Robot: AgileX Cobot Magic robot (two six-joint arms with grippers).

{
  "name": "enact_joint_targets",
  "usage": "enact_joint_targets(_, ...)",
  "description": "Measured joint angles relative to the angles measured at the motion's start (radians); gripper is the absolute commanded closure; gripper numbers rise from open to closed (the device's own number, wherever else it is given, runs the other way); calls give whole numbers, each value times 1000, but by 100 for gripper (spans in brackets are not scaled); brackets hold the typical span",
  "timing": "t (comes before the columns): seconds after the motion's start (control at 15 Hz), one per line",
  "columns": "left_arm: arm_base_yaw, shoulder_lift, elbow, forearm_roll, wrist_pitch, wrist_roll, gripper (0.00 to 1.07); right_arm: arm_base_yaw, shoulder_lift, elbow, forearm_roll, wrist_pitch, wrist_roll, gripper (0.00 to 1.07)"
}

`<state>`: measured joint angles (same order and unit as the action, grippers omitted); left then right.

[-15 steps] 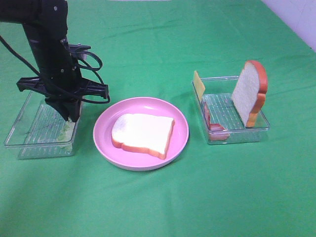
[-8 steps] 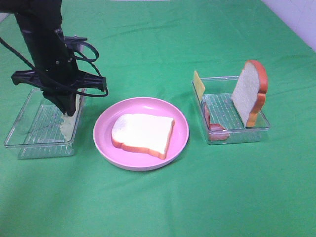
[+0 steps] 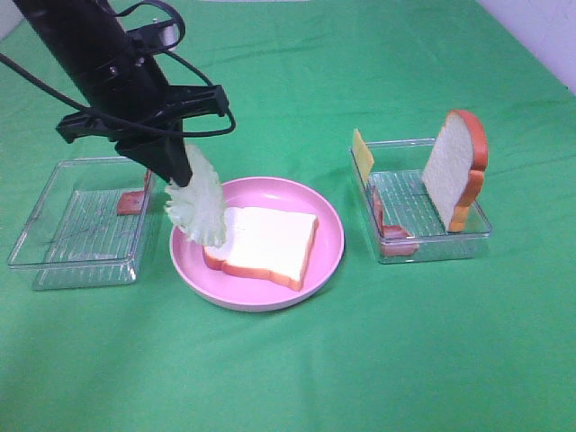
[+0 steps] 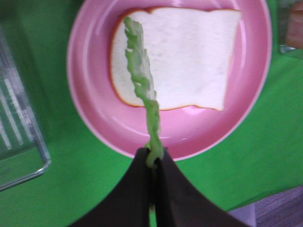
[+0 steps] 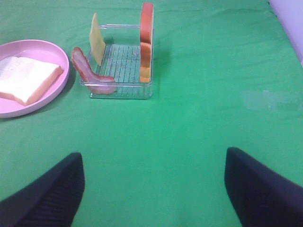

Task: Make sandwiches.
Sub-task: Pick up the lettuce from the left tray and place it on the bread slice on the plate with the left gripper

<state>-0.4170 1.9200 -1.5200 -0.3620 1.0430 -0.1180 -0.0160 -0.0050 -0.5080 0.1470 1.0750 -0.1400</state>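
My left gripper [image 3: 174, 178] is shut on a pale green lettuce leaf [image 3: 200, 203] that hangs over the left edge of the pink plate [image 3: 329, 236]. The leaf's lower tip reaches the near-left corner of the bread slice [image 3: 267, 241] lying flat on the plate. In the left wrist view the lettuce [image 4: 141, 78] dangles from the shut gripper [image 4: 154, 160] above the bread [image 4: 189, 56]. A second bread slice [image 3: 455, 167] stands upright in the right tray [image 3: 430, 245], with a cheese slice [image 3: 362, 153] and bacon [image 3: 388, 225]. My right gripper [image 5: 154, 189] is open above bare cloth, holding nothing.
A clear left tray [image 3: 54, 261] sits left of the plate, with a reddish bacon piece [image 3: 133, 202] at its right wall. The green cloth covers the whole table. In the right wrist view the right tray [image 5: 120, 90] and the plate [image 5: 62, 75] lie far ahead.
My left gripper rose out of the left tray with the lettuce and swung right, over the plate's left edge. The bacon piece in the left tray is now uncovered.
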Motion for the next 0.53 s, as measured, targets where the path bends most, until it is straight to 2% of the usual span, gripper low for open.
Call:
enact_joint_targets(0.2,-57,0,0,-83,-69,63,107,0,0,0,0,0,0,30)
enact_joint_targets(0.4,-139,4,0,-129,-197,69,107,0,0,0,0,0,0,30)
enact_joint_targets(0.53,-166,25,0,-160,-229,69,107,0,0,0,0,0,0,30)
